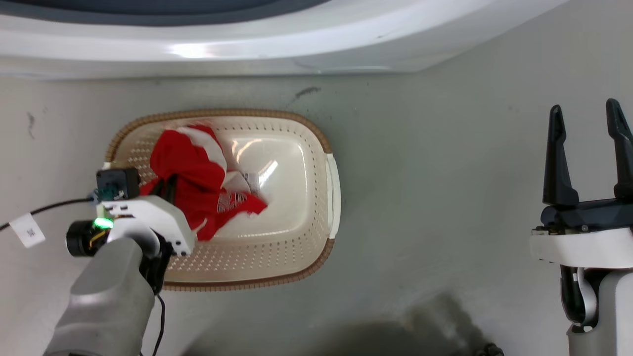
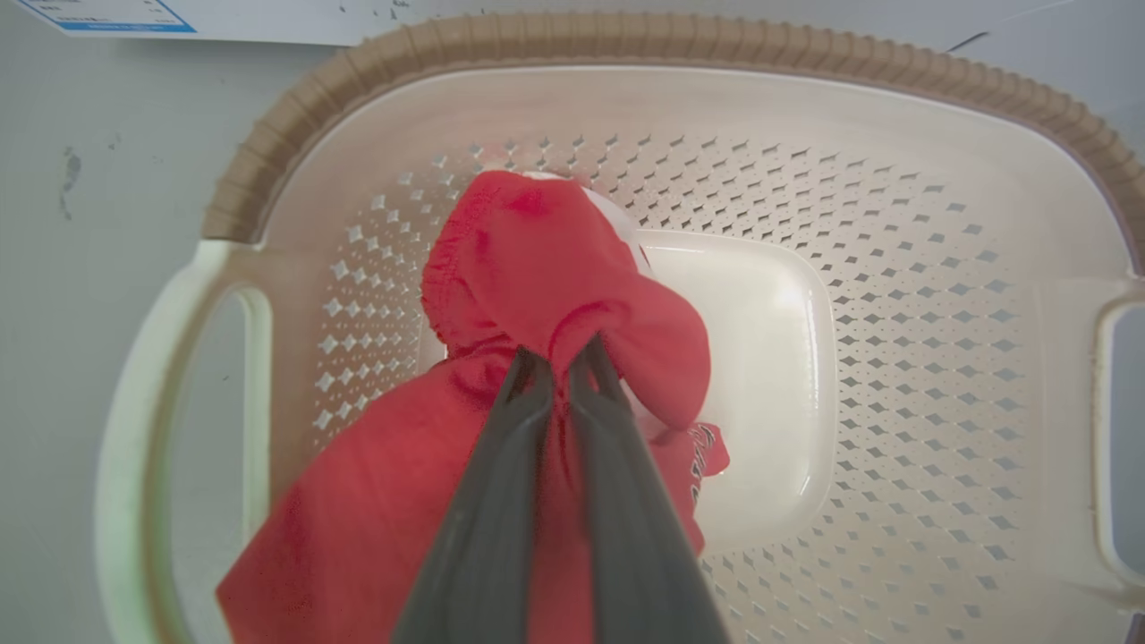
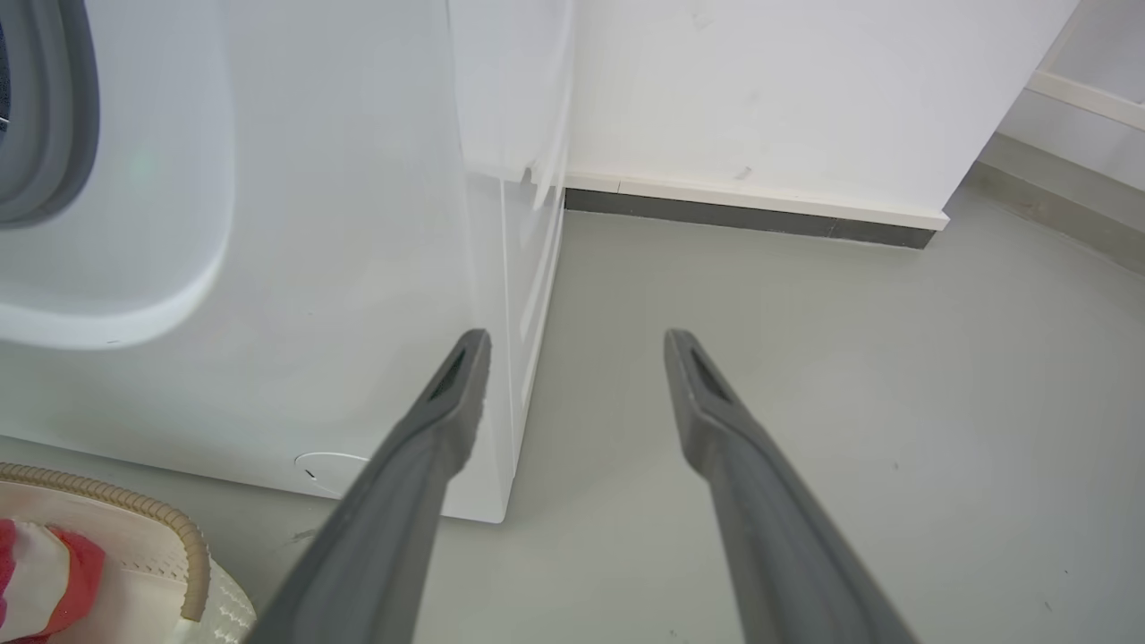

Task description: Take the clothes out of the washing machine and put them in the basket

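At the basket's (image 1: 222,112) left end, the left gripper (image 2: 559,353) has its two dark fingers pressed together on a fold of the red clothes (image 2: 555,259), pinching it. The bundle hangs and spreads directly under those tips, inside the basket's left half, while the right half is bare plastic. To my eye, simply letting go would land it. Whether the cloth's near edge trails over the rim beneath the wrist is hard to make out.

The washing machine (image 1: 207,49) runs along the far side. Its drum is cut off, so I cannot tell if more laundry waits. Well apart to the right, the right gripper (image 1: 586,116) hangs spread and empty above the floor (image 1: 445,222).
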Robot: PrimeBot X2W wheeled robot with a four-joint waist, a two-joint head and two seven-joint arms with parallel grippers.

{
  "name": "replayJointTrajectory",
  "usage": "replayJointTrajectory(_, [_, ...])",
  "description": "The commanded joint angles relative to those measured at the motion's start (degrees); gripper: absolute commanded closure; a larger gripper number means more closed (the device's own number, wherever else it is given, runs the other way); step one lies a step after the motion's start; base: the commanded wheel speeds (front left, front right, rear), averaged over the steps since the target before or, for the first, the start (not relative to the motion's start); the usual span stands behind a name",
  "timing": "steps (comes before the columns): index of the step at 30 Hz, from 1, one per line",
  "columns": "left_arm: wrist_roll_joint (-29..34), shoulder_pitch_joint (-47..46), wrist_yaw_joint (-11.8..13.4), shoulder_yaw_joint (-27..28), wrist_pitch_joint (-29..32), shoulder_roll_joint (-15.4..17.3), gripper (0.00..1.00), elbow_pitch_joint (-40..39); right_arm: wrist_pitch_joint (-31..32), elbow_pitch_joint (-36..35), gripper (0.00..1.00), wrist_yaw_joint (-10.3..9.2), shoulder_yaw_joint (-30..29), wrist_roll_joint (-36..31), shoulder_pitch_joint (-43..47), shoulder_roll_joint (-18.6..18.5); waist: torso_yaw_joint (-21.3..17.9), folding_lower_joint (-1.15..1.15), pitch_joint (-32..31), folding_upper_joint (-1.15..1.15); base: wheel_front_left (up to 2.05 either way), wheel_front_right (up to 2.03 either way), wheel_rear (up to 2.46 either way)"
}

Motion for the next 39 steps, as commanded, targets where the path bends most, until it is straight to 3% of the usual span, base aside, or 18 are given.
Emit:
replayJointTrajectory(1, [-0.17,-1.39,-0.1,0.29,-0.35,0.21,1.0,0.71,-0.15,-0.75,0.0,-0.04,-0.05,0.22,-0.61,-0.01,-0.74,-0.01,3.45,0.0,0.0,0.0,0.0])
replayJointTrajectory(15, [0.61,-6.86,-0.19,0.69,-0.31,-1.35,1.0,3.01,-0.14,-1.65,0.0,-0.04,0.93,-0.74,-0.86,-0.02,-0.95,-0.01,8.36,0.0,0.0,0.0,0.0])
replayJointTrajectory(16, [0.5,-6.8,-0.19,0.82,-0.31,-1.5,0.41,3.24,-0.15,-1.47,0.0,-0.04,1.02,-0.77,-0.75,-0.01,-0.96,-0.01,8.12,0.0,0.0,0.0,0.0])
replayJointTrajectory(17, [0.37,-6.74,-0.19,1.02,-0.31,-1.66,0.0,3.58,-0.15,-1.29,0.0,-0.04,1.18,-0.74,-0.7,-0.01,-0.97,-0.01,7.89,0.0,0.0,0.0,0.0])
replayJointTrajectory(29, [2.26,-0.61,-0.14,2.86,-0.31,-0.9,0.0,-1.2,-0.15,2.21,0.0,-0.04,2.62,0.12,-0.93,-0.02,-0.77,-0.01,-1.58,0.0,0.0,0.0,0.0])
replayJointTrajectory(39, [3.51,5.99,-0.14,5.24,-0.32,-0.36,0.0,-11.34,-0.15,5.65,0.0,-0.04,2.69,1.03,1.29,-0.01,-0.56,-0.01,-10.41,0.0,0.0,0.0,0.0])
